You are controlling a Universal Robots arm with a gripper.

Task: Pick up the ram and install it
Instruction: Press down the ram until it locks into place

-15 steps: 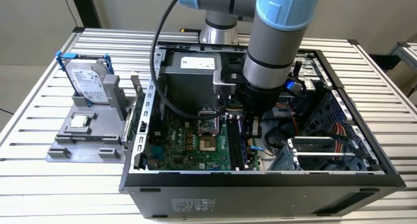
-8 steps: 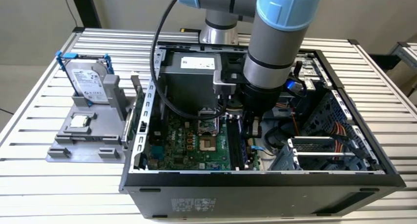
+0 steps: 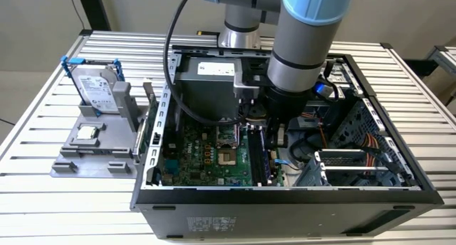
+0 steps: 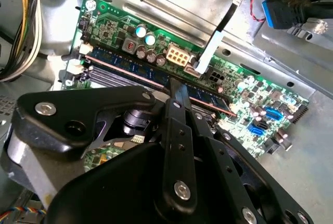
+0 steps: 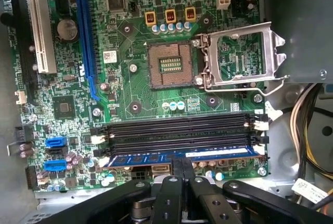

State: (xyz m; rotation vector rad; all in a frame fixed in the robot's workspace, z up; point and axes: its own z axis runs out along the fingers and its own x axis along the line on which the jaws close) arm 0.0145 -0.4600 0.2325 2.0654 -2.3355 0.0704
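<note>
The ram point(image 5: 145, 160) is a long blue stick standing in the black slot nearest the motherboard's edge, and in the second wrist view the ram point(image 4: 125, 66) runs slantwise along that slot. My gripper point(image 5: 183, 161) is shut, its two black fingertips point(image 4: 174, 86) pressed together on the ram's upper edge near the middle of its length. The fingers close along the stick's length, not across its flat sides. In the exterior view my arm point(image 3: 306, 47) reaches down into the open computer case point(image 3: 285, 194) over the memory slots point(image 3: 260, 151).
Three empty black memory slots point(image 5: 182, 130) lie beside the ram. The open processor socket point(image 5: 169, 65) and its raised metal lid point(image 5: 242, 52) are further in. Cable bundles point(image 5: 312, 130) hang by the case wall. Outside the case, a grey holder point(image 3: 93, 159) carries a hard drive point(image 3: 96, 87).
</note>
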